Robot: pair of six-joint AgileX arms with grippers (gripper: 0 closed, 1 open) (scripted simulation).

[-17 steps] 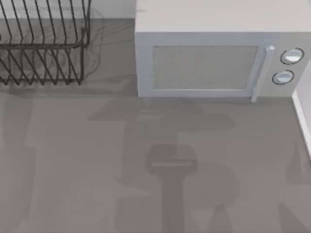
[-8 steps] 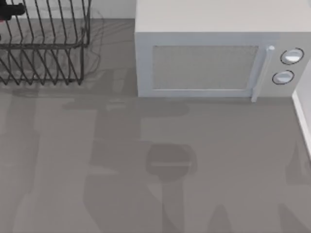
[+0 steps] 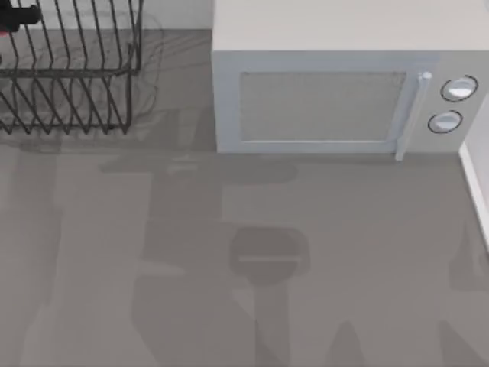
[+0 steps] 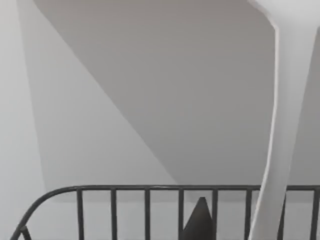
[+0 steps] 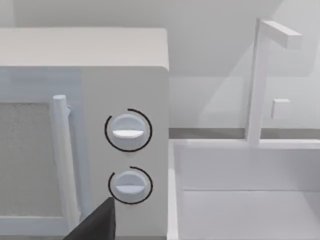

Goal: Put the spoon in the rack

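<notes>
- Rack (image 3: pixel 69 69) of black wire stands far left on the table (image 3: pixel 229 267); grey microwave (image 3: pixel 328 92) just right of it.
- Spoon (image 4: pixel 285 125), white, hangs above the rack's rim in the left wrist view.
- Left gripper (image 3: pixel 15 17) at the far-left edge over the rack; grip cannot be told.
- Right wrist view faces the microwave's knobs (image 5: pixel 128 130) and a white sink (image 5: pixel 240 190).

The rack (image 3: pixel 69 69) sits at the back left of the table (image 3: pixel 229 267). The microwave (image 3: pixel 336 84) stands to its right, just beside it. A sink (image 5: pixel 245 200) lies right of the microwave, touching its side.
</notes>
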